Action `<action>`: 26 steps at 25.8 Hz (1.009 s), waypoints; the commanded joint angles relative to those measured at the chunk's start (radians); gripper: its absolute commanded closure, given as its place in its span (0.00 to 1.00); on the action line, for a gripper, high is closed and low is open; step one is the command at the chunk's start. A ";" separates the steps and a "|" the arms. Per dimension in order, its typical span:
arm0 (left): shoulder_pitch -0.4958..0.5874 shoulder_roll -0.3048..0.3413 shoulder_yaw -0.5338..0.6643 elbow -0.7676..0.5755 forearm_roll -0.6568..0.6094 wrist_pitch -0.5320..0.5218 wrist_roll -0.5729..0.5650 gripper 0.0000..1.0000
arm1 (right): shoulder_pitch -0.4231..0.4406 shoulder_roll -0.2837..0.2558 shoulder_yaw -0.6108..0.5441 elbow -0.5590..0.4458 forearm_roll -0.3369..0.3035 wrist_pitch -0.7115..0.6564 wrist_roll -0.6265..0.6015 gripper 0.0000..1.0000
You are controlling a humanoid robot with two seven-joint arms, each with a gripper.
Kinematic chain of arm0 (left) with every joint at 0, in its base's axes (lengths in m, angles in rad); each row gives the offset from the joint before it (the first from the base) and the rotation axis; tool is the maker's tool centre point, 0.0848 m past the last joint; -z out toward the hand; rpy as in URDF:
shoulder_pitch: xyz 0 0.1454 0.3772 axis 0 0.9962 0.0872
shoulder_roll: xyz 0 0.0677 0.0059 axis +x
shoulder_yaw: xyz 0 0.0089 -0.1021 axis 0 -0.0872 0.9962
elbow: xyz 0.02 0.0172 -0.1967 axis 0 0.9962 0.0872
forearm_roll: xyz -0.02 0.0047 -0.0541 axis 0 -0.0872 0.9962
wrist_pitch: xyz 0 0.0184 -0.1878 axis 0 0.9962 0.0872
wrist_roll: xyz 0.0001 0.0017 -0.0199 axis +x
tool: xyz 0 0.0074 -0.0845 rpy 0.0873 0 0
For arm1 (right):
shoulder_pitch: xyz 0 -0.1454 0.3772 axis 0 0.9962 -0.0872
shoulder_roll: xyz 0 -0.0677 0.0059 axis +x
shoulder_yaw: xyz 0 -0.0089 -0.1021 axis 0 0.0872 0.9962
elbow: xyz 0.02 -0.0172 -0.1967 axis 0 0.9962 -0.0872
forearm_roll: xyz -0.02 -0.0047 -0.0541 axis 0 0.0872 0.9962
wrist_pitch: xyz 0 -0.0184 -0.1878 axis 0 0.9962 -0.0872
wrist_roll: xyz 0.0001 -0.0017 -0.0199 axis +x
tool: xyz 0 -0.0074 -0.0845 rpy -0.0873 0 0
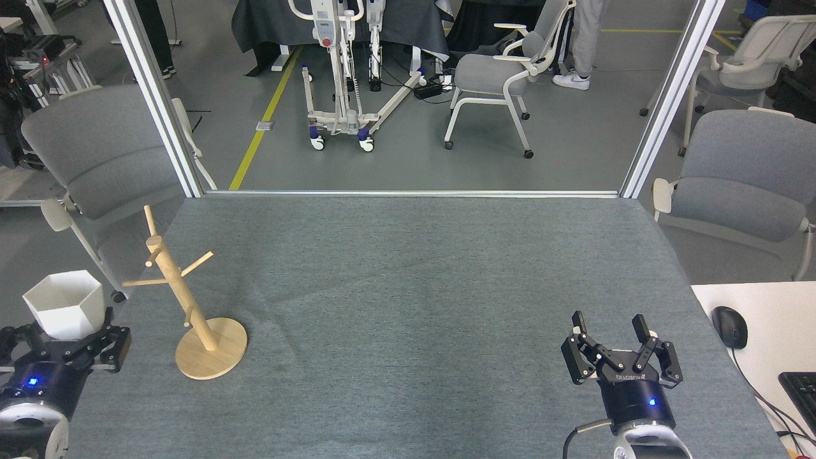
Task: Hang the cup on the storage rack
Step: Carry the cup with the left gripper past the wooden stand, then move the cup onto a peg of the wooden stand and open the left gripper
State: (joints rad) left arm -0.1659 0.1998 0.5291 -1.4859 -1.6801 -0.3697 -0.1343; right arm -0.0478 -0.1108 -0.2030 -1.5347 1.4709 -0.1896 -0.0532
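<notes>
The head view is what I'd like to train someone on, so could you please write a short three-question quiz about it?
1. True or false: the cup already hangs on the storage rack.
2. Which pincer holds the cup? A) the left pincer B) the right pincer
3. Fill in: the storage rack stands on the gray ____.

Key: 1. False; the left pincer holds it, left of the rack. 2. A; the right pincer is open and empty. 3. table.

Handle of cup (64,303) hidden; base sunk inside left gripper (67,341), fingertips unseen. Keyboard (801,390), right of right gripper (611,326), cropped by frame edge.
</notes>
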 commanded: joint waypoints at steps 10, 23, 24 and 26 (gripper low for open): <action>-0.004 0.000 -0.089 -0.037 -0.006 0.002 0.004 1.00 | -0.020 -0.004 0.001 0.019 0.000 0.013 0.003 0.01; -0.003 -0.034 -0.159 -0.020 -0.101 0.006 0.002 1.00 | -0.021 -0.004 -0.001 0.047 -0.001 0.015 0.003 0.00; -0.003 -0.043 -0.159 -0.020 -0.107 0.006 0.002 0.94 | -0.021 -0.001 -0.001 0.050 -0.001 0.015 0.003 0.00; -0.004 -0.046 -0.158 -0.020 -0.113 0.015 0.004 0.38 | -0.021 -0.004 -0.003 0.051 -0.001 0.015 0.001 0.00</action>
State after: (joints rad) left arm -0.1687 0.1661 0.3719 -1.5092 -1.7815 -0.3630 -0.1285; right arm -0.0690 -0.1151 -0.2048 -1.4883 1.4700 -0.1752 -0.0498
